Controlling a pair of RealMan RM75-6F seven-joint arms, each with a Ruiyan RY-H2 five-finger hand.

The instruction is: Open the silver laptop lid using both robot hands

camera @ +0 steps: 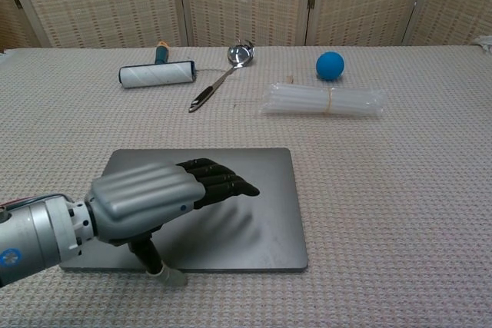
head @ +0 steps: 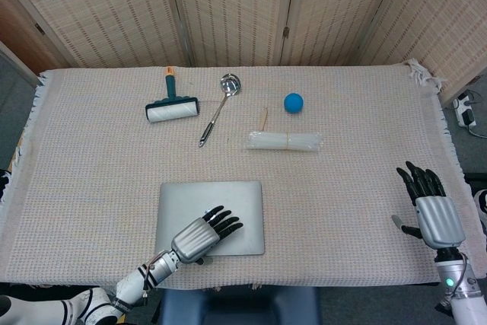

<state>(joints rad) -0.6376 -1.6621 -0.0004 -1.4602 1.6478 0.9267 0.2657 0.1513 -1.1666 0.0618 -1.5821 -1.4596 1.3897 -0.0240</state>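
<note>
The silver laptop (head: pixel 232 202) (camera: pixel 261 190) lies closed and flat near the front edge of the table. My left hand (head: pixel 203 234) (camera: pixel 157 198) hovers over the laptop's front half, fingers stretched out and apart, thumb hanging down by the front edge, holding nothing. Whether it touches the lid I cannot tell. My right hand (head: pixel 428 209) is far off at the table's right edge, open with fingers spread, seen only in the head view.
At the back lie a lint roller (head: pixel 172 106) (camera: pixel 157 73), a metal ladle (head: pixel 218 107) (camera: pixel 223 75), a blue ball (head: pixel 294 102) (camera: pixel 330 64) and a bundle of clear tubes (head: pixel 284 141) (camera: pixel 323 100). A woven cloth (head: pixel 358 180) covers the table.
</note>
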